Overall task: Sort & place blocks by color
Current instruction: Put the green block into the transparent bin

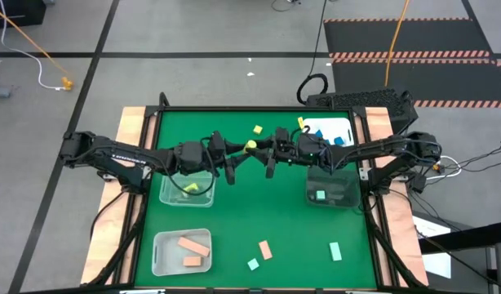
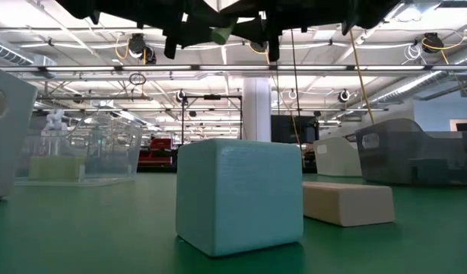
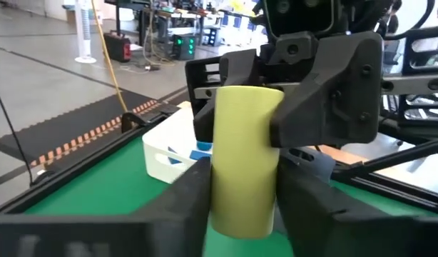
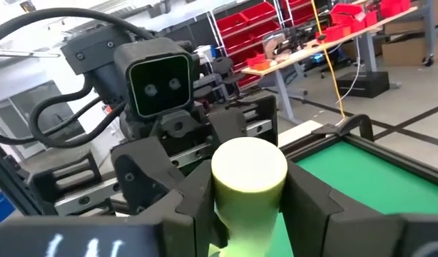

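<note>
**Two grippers meet on one yellow cylinder above the table's middle**

We find no writing that we can read: there is pale lettering along the left arm in the high view, but it is too small to make out.

Both grippers hang in the air over the green table, slightly toward its far edge, facing each other. Between them sits a yellow cylinder. The left wrist view shows the left gripper with its two dark fingers pressed against the sides of that cylinder, narrowly parted to its width. In the right wrist view the right gripper clamps the same cylinder from the other end, its fingers flush against the rounded sides. So each gripper has closed on the piece at once.

The other blocks lie scattered. A yellow block rests near the far edge. A clear tub toward the left edge holds a yellow piece. A white tub at the near left corner carries two peach-orange bars. A dark tub by the right edge holds a mint block, and a white tray at the far right corner holds blue pieces. On the bare surface by the near edge lie a peach-orange bar, a mint cube and a mint bar.
</note>
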